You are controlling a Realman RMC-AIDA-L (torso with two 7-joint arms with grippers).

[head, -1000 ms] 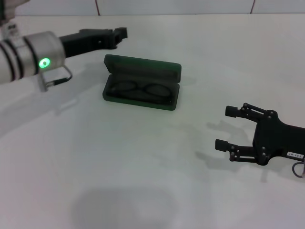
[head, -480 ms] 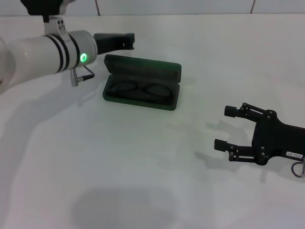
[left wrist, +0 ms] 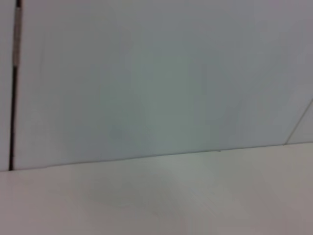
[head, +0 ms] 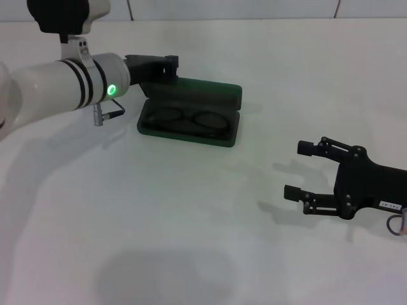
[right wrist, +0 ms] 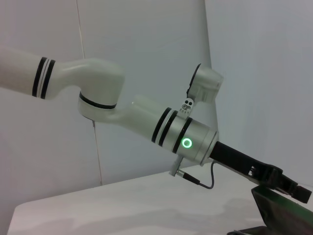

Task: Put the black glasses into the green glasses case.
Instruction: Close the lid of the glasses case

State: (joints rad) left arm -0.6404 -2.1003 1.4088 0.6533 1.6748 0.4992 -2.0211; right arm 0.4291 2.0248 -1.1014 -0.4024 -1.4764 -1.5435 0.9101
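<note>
The green glasses case [head: 230,135] lies open in the middle of the white table, lid [head: 210,94] raised at the back. The black glasses [head: 188,119] lie inside its tray, lenses side by side. My left gripper [head: 170,63] is shut and empty, at the lid's far left top edge; I cannot tell whether it touches it. It also shows in the right wrist view [right wrist: 288,186], just above the lid [right wrist: 281,213]. My right gripper [head: 297,169] is open and empty, low over the table to the right of the case. The left wrist view shows only wall and table.
The white table [head: 159,222] stretches around the case, with the wall's base along its far edge [head: 254,18]. My left arm's white forearm [head: 57,86] reaches in from the left above the table.
My left arm has swung right and down, bringing its gripper from left of the case to the lid's far left top edge. The right gripper, case and glasses have barely moved.
</note>
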